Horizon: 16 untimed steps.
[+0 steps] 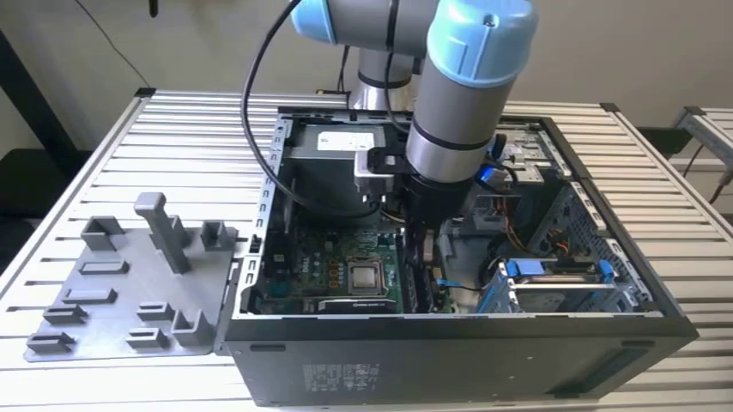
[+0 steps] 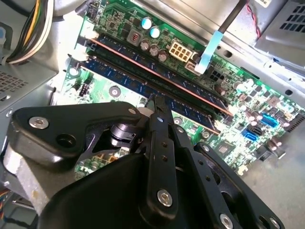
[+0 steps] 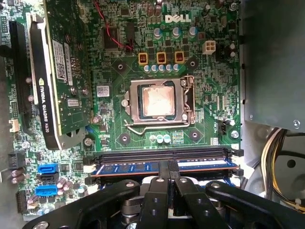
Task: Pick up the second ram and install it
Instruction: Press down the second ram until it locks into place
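Gripper (image 3: pixel 168 167) over the memory slots

Its fingers (image 3: pixel 163 172) are pressed together (nothing between them), tips touching the top edge of the second ram (image 3: pixel 128 168), seated in its slot.

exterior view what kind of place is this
Probably a robotics test bench for computer assembly: an open computer case lies on a slatted metal table, a grey parts tray beside it, with the robot arm reaching inside.

Open computer case (image 1: pixel 458 343) on a slatted metal table (image 1: pixel 172 146), grey plastic tray (image 1: pixel 126 292) with upright posts at the exterior view's left, green motherboard (image 3: pixel 190 105) with processor in its socket (image 3: pixel 156 102), graphics card (image 3: pixel 52 71) beside it.
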{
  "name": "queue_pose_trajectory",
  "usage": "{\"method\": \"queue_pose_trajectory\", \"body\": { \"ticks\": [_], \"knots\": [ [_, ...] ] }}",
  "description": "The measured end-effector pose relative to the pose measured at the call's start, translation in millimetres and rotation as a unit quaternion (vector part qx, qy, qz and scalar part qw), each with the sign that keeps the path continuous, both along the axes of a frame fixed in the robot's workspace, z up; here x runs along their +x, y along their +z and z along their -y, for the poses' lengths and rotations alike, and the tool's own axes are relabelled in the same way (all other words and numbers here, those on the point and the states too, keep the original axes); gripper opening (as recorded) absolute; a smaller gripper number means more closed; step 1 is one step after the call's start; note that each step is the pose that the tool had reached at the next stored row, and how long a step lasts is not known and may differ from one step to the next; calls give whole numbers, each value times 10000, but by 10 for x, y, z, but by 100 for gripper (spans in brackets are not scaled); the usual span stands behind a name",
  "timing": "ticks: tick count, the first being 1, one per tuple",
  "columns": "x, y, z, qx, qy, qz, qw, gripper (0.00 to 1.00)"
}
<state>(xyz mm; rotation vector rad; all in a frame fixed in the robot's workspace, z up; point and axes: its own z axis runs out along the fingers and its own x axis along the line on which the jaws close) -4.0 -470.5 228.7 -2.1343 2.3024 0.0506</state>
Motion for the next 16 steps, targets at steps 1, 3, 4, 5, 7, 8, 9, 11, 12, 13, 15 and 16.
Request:
{"method": "queue_pose_trajectory", "body": {
  "ticks": [1, 3, 4, 5, 7, 8, 9, 11, 12, 13, 15, 16],
  "knots": [
    [0, -14, 0, 0, 7, 0, 10000, 11],
    [0, -39, 1, -2, 20, -1, 10000, 11],
    [0, -49, 1, -4, 26, -2, 10000, 11],
    [-1, -59, 2, -6, 32, -2, 10000, 11],
    [0, -84, 1, 0, 43, 0, 10000, 11],
    [0, -90, 0, 1, 48, 0, 10000, 11],
    [0, -94, 0, 2, 53, -1, 10000, 11],
    [0, -96, 0, 5, 55, 0, 10000, 11],
    [0, -93, 0, 7, 56, 0, 10000, 11],
    [0, -83, -1, 10, 55, 1, 10000, 11],
    [1, -52, -4, 24, 55, 4, 10000, 11],
    [0, -21, -2, 13, 55, 1, 10000, 11]
  ]
}}
